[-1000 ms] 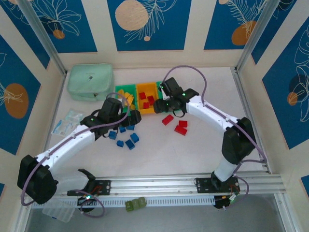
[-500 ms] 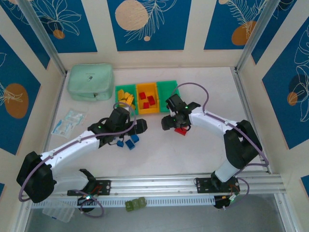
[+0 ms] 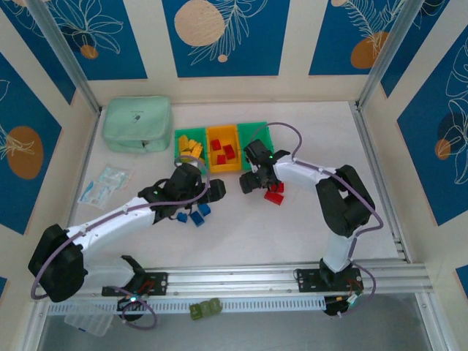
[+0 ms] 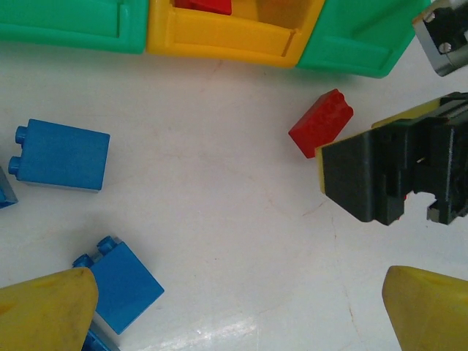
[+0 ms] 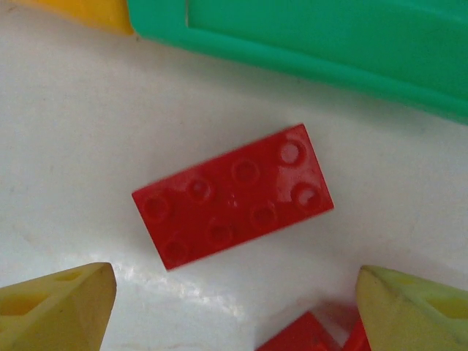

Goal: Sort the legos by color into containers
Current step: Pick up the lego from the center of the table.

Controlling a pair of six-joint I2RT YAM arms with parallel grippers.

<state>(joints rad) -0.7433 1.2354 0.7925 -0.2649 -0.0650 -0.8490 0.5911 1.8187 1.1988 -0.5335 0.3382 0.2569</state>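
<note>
Three small rectangular plastic bins joined in a row (image 3: 257, 134) stand toward the far side of the white table (image 3: 307, 234), two green with an orange-yellow one between. Small yellow plastic bricks (image 3: 191, 145) lie heaped in the left green bin, and small red plastic bricks (image 3: 223, 151) lie in the orange-yellow bin. Several small blue plastic bricks (image 3: 194, 216) lie loose on the table just near of the left gripper (image 3: 214, 189). A few loose red bricks (image 3: 275, 191) lie just to the right of the right gripper (image 3: 252, 184).

Both grippers hang low over the table in front of the bins, pointing at each other. The left gripper's yellow fingers (image 4: 44, 311) stand wide apart with bare table between them. Two of the blue bricks show studs along one edge, and one of them lies on the table below the left finger. The right gripper's fingers (image 5: 55, 307) are also spread apart and grip nothing. Ahead of them lies a flat red eight-stud brick (image 5: 232, 194), studs up in two rows of four. It is turned at a slant, near the right green bin's wall and touching neither finger.

Farther left lie a mint-green fabric zip pouch (image 3: 137, 124) and a clear plastic packet (image 3: 102, 183).
</note>
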